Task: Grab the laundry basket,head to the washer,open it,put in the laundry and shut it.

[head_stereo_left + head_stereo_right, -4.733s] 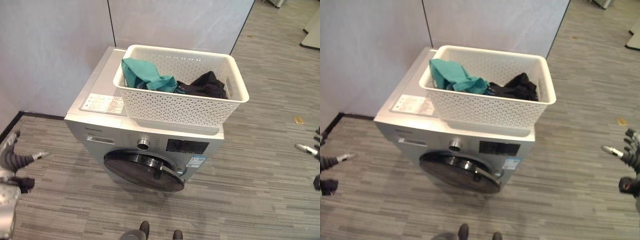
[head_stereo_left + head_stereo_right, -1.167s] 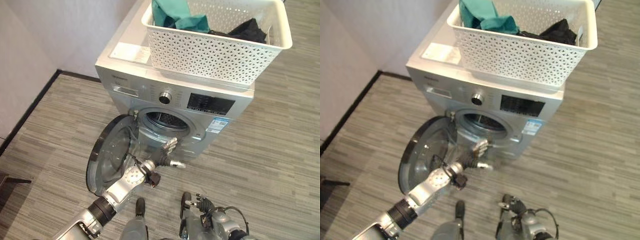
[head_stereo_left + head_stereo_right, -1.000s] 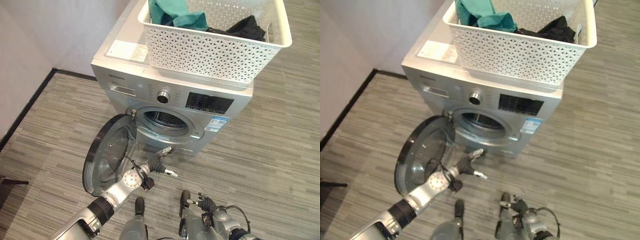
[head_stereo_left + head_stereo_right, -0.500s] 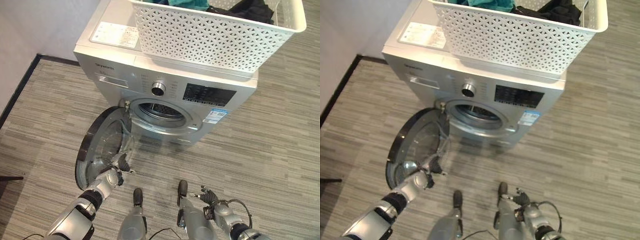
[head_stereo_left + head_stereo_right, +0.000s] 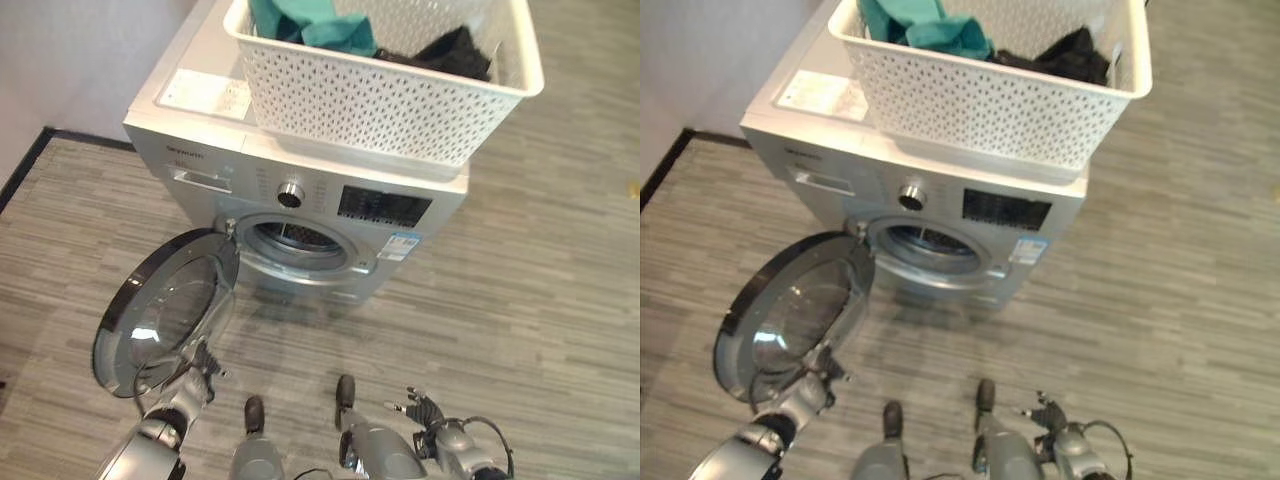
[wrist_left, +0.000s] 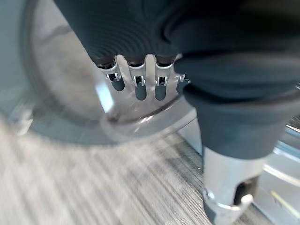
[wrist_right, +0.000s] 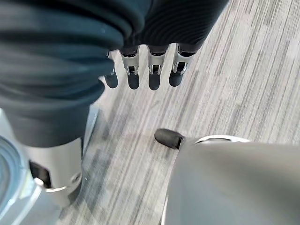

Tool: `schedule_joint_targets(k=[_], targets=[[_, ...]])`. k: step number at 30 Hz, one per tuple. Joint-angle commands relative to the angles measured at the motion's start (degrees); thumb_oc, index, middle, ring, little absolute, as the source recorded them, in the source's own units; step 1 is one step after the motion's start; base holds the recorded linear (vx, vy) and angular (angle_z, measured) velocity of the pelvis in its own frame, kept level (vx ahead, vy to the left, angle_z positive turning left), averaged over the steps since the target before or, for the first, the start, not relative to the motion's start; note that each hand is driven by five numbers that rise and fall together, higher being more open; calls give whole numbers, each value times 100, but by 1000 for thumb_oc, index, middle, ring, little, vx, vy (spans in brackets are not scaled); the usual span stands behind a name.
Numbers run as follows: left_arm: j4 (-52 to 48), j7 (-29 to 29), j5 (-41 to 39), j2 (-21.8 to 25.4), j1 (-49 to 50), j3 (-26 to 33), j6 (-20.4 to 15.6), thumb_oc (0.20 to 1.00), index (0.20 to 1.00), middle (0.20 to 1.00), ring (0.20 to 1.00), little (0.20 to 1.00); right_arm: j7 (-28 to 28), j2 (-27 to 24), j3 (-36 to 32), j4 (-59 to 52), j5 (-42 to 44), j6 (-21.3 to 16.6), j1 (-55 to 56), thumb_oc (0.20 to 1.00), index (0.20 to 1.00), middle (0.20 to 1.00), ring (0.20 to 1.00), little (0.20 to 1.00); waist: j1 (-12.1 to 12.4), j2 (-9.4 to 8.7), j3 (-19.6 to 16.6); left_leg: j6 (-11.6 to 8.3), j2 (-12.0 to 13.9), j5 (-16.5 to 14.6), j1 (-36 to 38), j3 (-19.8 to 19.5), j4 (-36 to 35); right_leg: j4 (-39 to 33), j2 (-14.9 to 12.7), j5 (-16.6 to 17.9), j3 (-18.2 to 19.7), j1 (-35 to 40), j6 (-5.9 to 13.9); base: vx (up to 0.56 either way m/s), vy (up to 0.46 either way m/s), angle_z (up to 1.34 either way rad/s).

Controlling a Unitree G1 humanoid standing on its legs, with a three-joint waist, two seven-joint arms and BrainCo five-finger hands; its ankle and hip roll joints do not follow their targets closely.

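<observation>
Left hand (image 5: 197, 372) low beside round glass-fronted washer door (image 5: 165, 308) (swung wide), fingers (image 6: 136, 86) relaxed, holding nothing. Silver front-loading washer (image 5: 300, 190) carries white perforated laundry basket (image 5: 385, 85) with teal and black clothes. Right hand (image 5: 425, 412) low over floor, fingers loose.

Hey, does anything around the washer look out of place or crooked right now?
Not really: the laundry basket sits square on the washer, its base within the front edge. The round door hangs open. Nothing looks spilled or damaged.
</observation>
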Motion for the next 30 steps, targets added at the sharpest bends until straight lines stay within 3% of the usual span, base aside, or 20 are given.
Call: schedule_joint_targets(k=[1, 4, 5, 6, 8, 9, 11, 14, 15, 16, 18, 19, 22, 26, 28, 30], targets=[[-406, 216, -480, 158, -38, -7, -134, 1000, 1000, 1000, 1000, 1000, 37, -87, -122, -221, 216, -72, 74, 1000, 1000, 1000, 1000, 1000, 161, -252, -21, -12, 278, -540, -108, -176, 987, 48, -65, -644, 503, 292, 322, 51, -192, -3], [-1395, 179, -689, 156, 358, 42, -192, 1000, 1000, 1000, 1000, 1000, -26, -170, -420, -419, 533, -135, 233, 1000, 1000, 1000, 1000, 1000, 340, -316, 162, 132, 57, -487, -806, -851, 2233, 48, -23, -680, 586, 437, 220, 13, -92, -20], [-1401, 177, -689, 160, 358, 42, -187, 1000, 1000, 1000, 1000, 1000, -26, -168, -422, -421, 533, -134, 232, 1000, 1000, 1000, 1000, 1000, 315, -330, 143, 136, 34, -459, -848, -873, 2232, 48, -42, -671, 565, 408, 224, 59, 103, -9], [-1794, 46, -781, 58, 529, 47, -216, 1000, 1000, 1000, 1000, 1000, -99, -284, -829, -461, 676, -134, 328, 1000, 1000, 1000, 1000, 1000, 313, -317, 168, 283, -261, -581, -1217, -1027, 1923, 48, -212, -752, 461, 493, 277, 106, 193, 4], [-1951, -78, -838, -27, 563, -52, -263, 1000, 1000, 1000, 1000, 1000, -218, -351, -1250, -439, 987, -173, 348, 1000, 1000, 1000, 1000, 1000, 336, -234, 199, 291, -317, -179, -1709, -847, 1564, 48, -325, -808, 339, 616, 270, 115, 234, 24], [-1948, -78, -839, -32, 554, -61, -264, 1000, 1000, 1000, 1000, 1000, -216, -354, -1260, -437, 990, -173, 347, 1000, 1000, 1000, 1000, 1000, 340, -235, 196, 292, -325, -165, -1707, -847, 1545, 48, -333, -811, 335, 610, 272, 78, 184, 72], [-1955, -228, -718, -64, 527, -185, -249, 1000, 1000, 1000, 1000, 1000, -430, -425, -1784, -332, 1430, -257, 207, 1000, 1000, 1000, 1000, 1000, 461, -92, 217, 226, -392, 144, -1970, -479, 998, 48, -426, -1013, 337, 859, 329, 198, 365, 48], [-1996, -340, -626, -42, 741, -122, -186, 1000, 1000, 1000, 1000, 1000, -418, -502, -2089, -275, 1468, -192, 214, 1000, 1000, 1000, 1000, 1000, 477, -11, 53, 265, -413, 97, -1739, -487, 913, 100, -521, -1047, 437, 981, 474, 242, 356, -68], [-1861, -413, -583, -87, 847, -141, -172, 1000, 1000, 1000, 1000, 1000, -513, -641, -2533, -214, 1575, -188, 156, 1000, 1000, 1000, 1000, 1000, 437, -19, -109, 362, -623, -184, -1763, -548, 1413, 399, -855, -1173, 477, 1101, 584, 339, 402, -119], [-1843, -451, -538, -66, 942, -122, -163, 1000, 1000, 1000, 1000, 1000, -537, -663, -2718, -260, 1663, -173, 162, 1000, 1000, 1000, 1000, 1000, 427, -37, -176, 428, -698, -357, -1662, -531, 1545, 601, -979, -1214, 537, 1109, 597, 426, 506, -49], [-1830, -463, -507, -59, 1023, -105, -154, 1000, 1000, 1000, 1000, 1000, -566, -702, -2817, -314, 1663, -173, 204, 1000, 1000, 1000, 1000, 1000, 436, -39, -233, 499, -744, -420, -1593, -507, 1549, 835, -1038, -1211, 638, 1026, 604, 230, 281, 13], [-1765, -476, -538, -23, 1231, 50, -110, 1000, 1000, 1000, 1000, 1000, -588, -837, -3038, -348, 1700, -146, 171, 1000, 1000, 1000, 1000, 1000, 444, -55, -290, 699, -900, -640, -1327, -487, 1554, 1483, -1118, -1128, 805, 830, 639, 252, 328, -17], [-1714, -482, -688, 58, 1473, 279, -56, 1000, 1000, 1000, 1000, 1000, -737, -1087, -3311, -793, 1793, -201, 48, 1000, 1000, 1000, 1000, 1000, 360, -2, -166, 1018, -1083, -824, -914, -406, 1498, 2737, -1256, -316, 836, 225, 657, 197, 321, -46], [-1732, -493, -697, 59, 1514, 309, -23, 1000, 1000, 1000, 1000, 1000, -899, -1315, -3561, -1127, 1809, -265, 37, 1000, 1000, 1000, 1000, 1000, 289, 60, -169, 1087, -1157, -930, -658, -404, 1376, 2781, -1361, -196, 747, 24, 667, 143, 133, -9], [-1716, -514, -657, 40, 1466, 341, -44, 1000, 1000, 1000, 1000, 1000, -1133, -1733, -4032, -1785, 1738, -415, 163, 1000, 1000, 1000, 1000, 1000, 83, 98, -170, 1094, -1293, -1038, -484, -556, 1332, 2250, -1187, -298, 1016, -229, 712, 246, 62, 1], [-1697, -508, -659, -23, 1441, 319, -60, 1000, 1000, 1000, 1000, 1000, -1369, -2012, -4291, -2057, 1740, -555, 51, 1000, 1000, 1000, 1000, 1000, -24, 143, -141, 1082, -1333, -1171, -345, -692, 1322, 1652, -1140, -147, 1237, -390, 835, 214, -23, 24]])
